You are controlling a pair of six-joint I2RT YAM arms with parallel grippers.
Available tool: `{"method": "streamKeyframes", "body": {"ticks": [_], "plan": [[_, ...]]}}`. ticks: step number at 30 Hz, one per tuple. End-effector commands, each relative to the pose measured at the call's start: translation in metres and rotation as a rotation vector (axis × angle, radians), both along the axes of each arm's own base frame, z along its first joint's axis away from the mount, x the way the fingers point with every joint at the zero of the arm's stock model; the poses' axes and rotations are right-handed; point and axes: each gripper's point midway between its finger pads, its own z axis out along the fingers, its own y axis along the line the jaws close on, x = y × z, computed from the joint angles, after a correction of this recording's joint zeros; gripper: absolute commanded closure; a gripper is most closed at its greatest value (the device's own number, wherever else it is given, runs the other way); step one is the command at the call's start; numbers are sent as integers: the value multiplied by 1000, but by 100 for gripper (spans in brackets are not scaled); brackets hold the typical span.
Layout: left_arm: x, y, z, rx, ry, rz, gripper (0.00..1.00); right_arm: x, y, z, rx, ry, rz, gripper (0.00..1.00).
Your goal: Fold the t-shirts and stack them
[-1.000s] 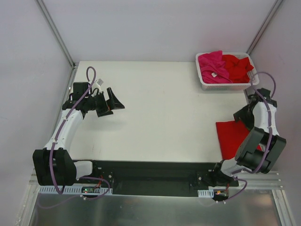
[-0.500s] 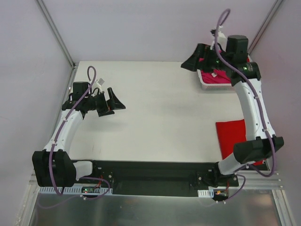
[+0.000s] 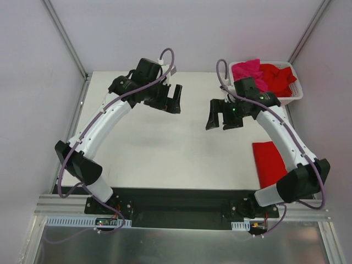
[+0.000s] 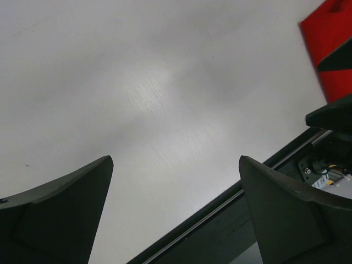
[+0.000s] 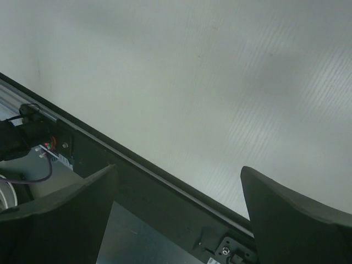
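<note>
A folded red t-shirt (image 3: 270, 162) lies flat on the white table near the right edge; its corner also shows in the left wrist view as a red t-shirt (image 4: 330, 38). A crumpled magenta t-shirt (image 3: 248, 70) and a crumpled red t-shirt (image 3: 278, 77) sit in the white basket (image 3: 296, 92) at the back right. My left gripper (image 3: 168, 102) hangs over the back middle of the table, open and empty (image 4: 176, 209). My right gripper (image 3: 221, 116) hovers just right of it, left of the basket, open and empty (image 5: 176, 214).
The black base rail (image 3: 176, 198) runs along the near table edge and shows in both wrist views. Metal frame posts (image 3: 66, 38) rise at the back corners. The two grippers face each other with a gap of bare table (image 3: 192, 137) between them.
The left arm has swung from the table's left side to the back middle. The right gripper has moved from over the basket down and left towards the table's middle. Both stayed open.
</note>
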Motion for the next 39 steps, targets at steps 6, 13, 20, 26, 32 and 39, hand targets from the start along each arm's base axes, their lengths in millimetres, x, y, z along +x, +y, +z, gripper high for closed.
{"method": "streamKeyframes", "body": {"ticks": [6, 13, 20, 26, 32, 39], "plan": [[-23, 22, 43, -106, -152, 29, 1, -19, -16, 48, 13, -147, -38, 4], [-30, 8, 56, -171, -80, -2, 1, -24, -23, 64, 26, -259, -52, 4], [-37, 3, 66, -226, -48, 16, 1, -26, -17, 76, 64, -264, -31, 4], [-32, 14, 67, -212, -62, 105, 1, -27, -1, 94, 162, -277, 5, 4], [-42, 11, 68, -224, -65, 37, 1, -26, 6, 99, 194, -269, 27, 4], [-48, 8, 58, -222, -33, 6, 1, -23, 7, 98, 192, -254, 18, 4]]}}
